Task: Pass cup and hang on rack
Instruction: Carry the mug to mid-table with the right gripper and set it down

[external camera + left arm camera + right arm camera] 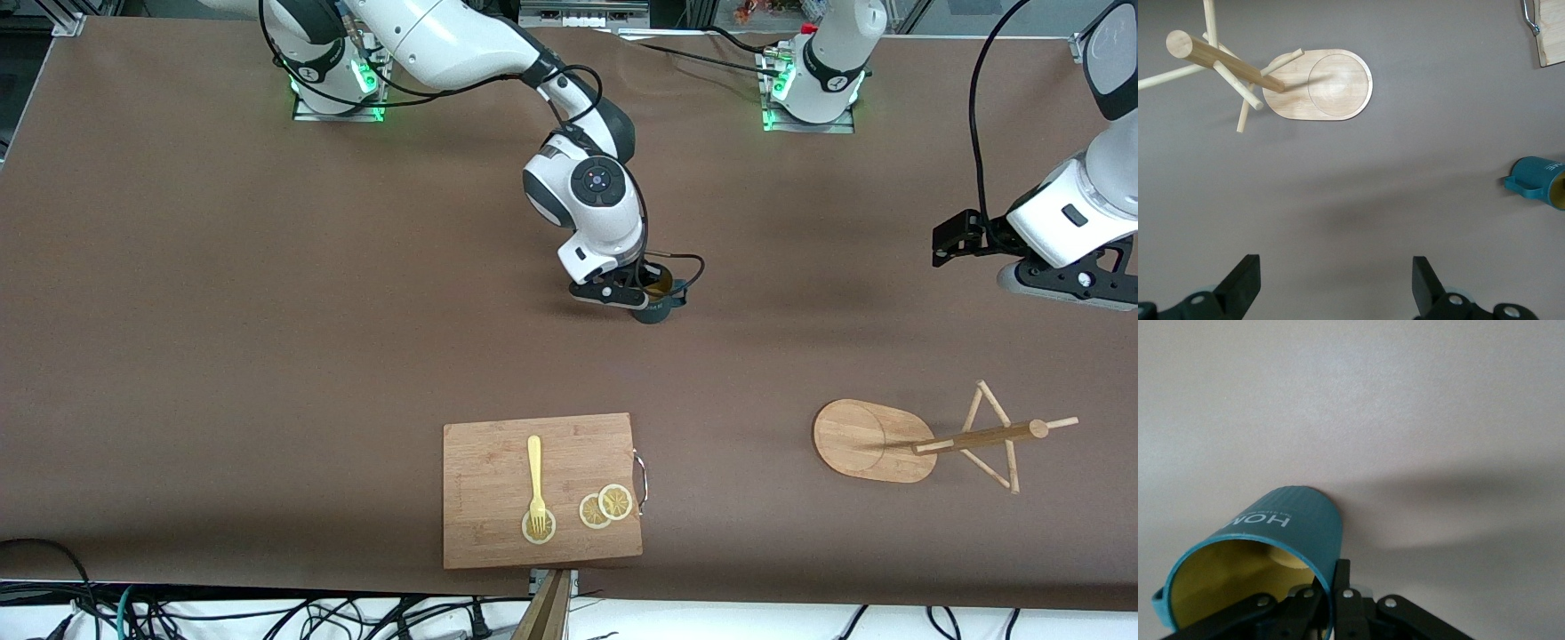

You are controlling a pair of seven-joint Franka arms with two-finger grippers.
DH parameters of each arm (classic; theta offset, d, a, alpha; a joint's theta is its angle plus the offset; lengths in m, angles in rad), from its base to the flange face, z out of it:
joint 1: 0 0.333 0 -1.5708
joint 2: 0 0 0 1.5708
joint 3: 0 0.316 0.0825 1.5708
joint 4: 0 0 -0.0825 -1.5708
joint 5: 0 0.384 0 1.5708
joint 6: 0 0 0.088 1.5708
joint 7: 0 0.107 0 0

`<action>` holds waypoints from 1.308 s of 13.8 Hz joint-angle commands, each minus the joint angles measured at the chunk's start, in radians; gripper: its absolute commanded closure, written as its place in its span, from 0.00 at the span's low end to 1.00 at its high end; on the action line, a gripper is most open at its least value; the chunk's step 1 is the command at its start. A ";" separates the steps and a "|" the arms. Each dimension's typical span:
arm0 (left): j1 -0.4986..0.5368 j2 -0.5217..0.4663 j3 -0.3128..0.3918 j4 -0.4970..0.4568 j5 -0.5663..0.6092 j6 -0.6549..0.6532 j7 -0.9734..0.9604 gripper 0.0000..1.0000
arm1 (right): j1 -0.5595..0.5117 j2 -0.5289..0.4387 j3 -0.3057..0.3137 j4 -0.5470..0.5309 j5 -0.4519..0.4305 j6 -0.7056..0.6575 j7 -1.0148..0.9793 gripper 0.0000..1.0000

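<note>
The cup (660, 302), dark teal with a mustard-yellow inside, is in the middle of the table, tilted, with its handle toward the left arm's end. My right gripper (642, 293) is shut on the cup's wall, one finger inside and one outside, as the right wrist view shows (1331, 580) on the cup (1288, 523). I cannot tell whether the cup touches the table. The rack (965, 437) stands nearer the front camera, toward the left arm's end; it also shows in the left wrist view (1318, 83). My left gripper (949, 242) is open and empty (1336, 270), in the air over bare table.
A wooden cutting board (484, 498) lies near the table's front edge with a yellow fork (535, 476) and lemon slices (606, 505) on it. Its handle corner shows in the left wrist view (1551, 30). The cup shows there too (1537, 179).
</note>
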 commanded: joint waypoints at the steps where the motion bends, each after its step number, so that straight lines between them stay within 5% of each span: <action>1: -0.002 0.004 -0.003 0.014 0.011 -0.016 0.006 0.00 | 0.015 0.039 -0.007 0.038 0.004 0.005 -0.014 0.00; 10: -0.014 0.021 -0.003 0.014 0.011 -0.006 0.009 0.00 | -0.051 0.000 0.009 0.144 0.007 -0.145 -0.076 0.00; 14: -0.002 0.051 -0.001 0.012 -0.004 -0.009 0.011 0.00 | -0.193 -0.087 0.075 0.144 0.007 -0.321 -0.240 0.00; 18: -0.005 0.074 -0.006 0.014 -0.015 -0.022 0.058 0.00 | -0.310 -0.164 0.075 0.144 0.004 -0.493 -0.473 0.00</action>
